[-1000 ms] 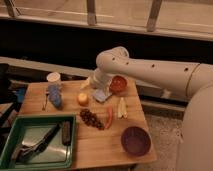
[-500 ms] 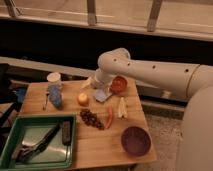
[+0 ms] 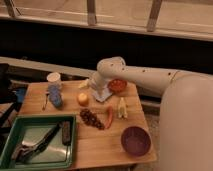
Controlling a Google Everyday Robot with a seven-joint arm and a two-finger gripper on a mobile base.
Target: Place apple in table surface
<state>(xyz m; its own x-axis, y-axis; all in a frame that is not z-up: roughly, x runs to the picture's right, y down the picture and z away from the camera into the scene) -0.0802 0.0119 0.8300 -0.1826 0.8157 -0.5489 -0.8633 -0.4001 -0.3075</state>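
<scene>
Item 1: small round yellow-orange apple (image 3: pixel 83 98). You will find it resting on the light-brown wooden plank table surface (image 3: pixel 102 146), towards the back and middle of the top. It is round, so it shows no long axis, and you cannot make out which way its stem end points.

Item 2: white robot gripper (image 3: pixel 99 94). It is held well above the tabletop just beside the apple, on the apple's right as you view it, with the white arm (image 3: pixel 145 76) reaching in from the right. You cannot tell whether it is released or clenched, but it does not touch the apple.

Item 3: orange-red bowl (image 3: pixel 118 85), behind the gripper.

Item 4: dark red grape cluster (image 3: pixel 91 119), in front of the apple, with a red chilli pepper (image 3: pixel 110 116) and a pale elongated banana (image 3: pixel 121 107) to its right.

Item 5: dark purple bowl (image 3: pixel 136 140), at the near right corner.

Item 6: green plastic tray (image 3: pixel 10 150), near left, holding dark utensils (image 3: pixel 37 145).

Item 7: white cup (image 3: pixel 53 77) and blue object (image 3: pixel 55 95), at the far left.
</scene>
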